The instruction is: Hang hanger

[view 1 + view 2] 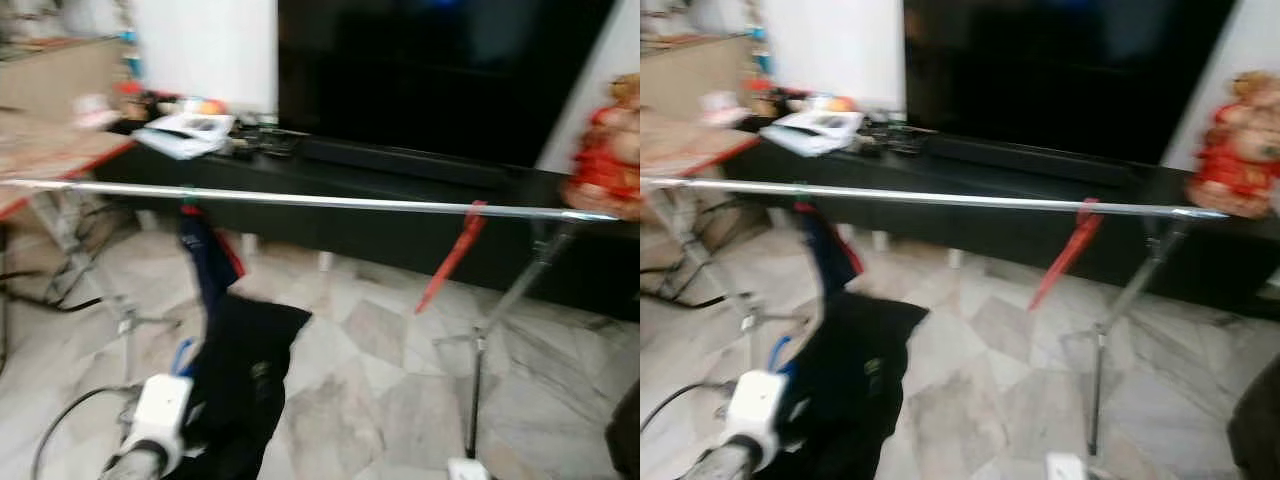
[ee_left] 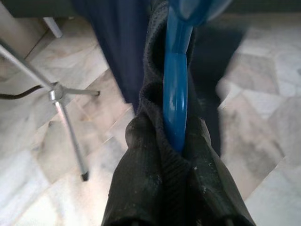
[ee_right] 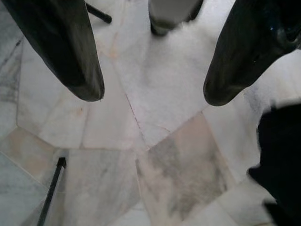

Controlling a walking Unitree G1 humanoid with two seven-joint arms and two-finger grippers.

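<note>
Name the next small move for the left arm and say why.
Probably lift the left gripper toward the silver rail. Its fingers are clamped on the blue hanger with the dark garment, which hangs well below the rail, left of the red hanger.

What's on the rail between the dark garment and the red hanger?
Nothing: in the left eye view the rail runs bare from the garment to the red hanger.

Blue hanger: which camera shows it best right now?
The left wrist view: the blue hanger runs up from between the left gripper fingers, which are shut on it, with dark clothing around it. The eye views show a small blue sliver beside the garment.
</note>
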